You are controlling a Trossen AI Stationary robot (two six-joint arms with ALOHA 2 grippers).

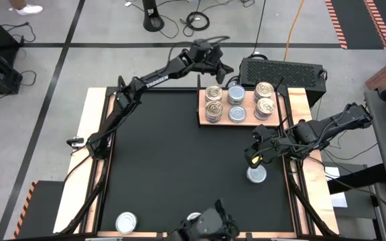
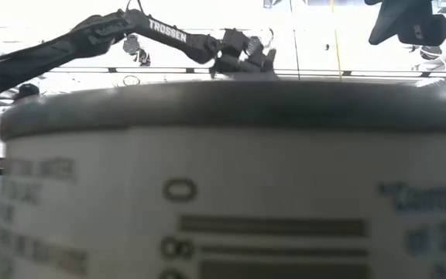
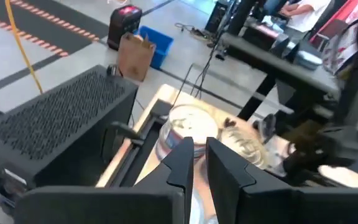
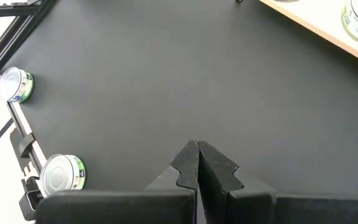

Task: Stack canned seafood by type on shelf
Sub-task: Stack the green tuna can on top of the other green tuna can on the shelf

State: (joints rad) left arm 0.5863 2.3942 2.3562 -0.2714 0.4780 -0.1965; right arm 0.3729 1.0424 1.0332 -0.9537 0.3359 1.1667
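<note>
Closest to the low camera, one can [image 2: 223, 186] fills the view. I see five stacks of canned seafood [image 1: 238, 104] and one single can on the shelf [image 1: 201, 117] at the worktop's [image 1: 179, 167] far edge. Left gripper [image 1: 225, 69] hovers just beyond the shelf, fingers a narrow gap apart, empty. Right gripper [image 1: 252, 156] closed on nothing, above a loose silver can [image 1: 256, 175]. Two more cans [image 1: 126, 221] sit at the near edge.

Two dark arms, black almost throughout

White "TROSSEN" lettering is carried on the left arm [image 2: 169, 32]; black cables are run along its links, and each pincer is formed of two angular black fingers [image 4: 219, 168].
</note>
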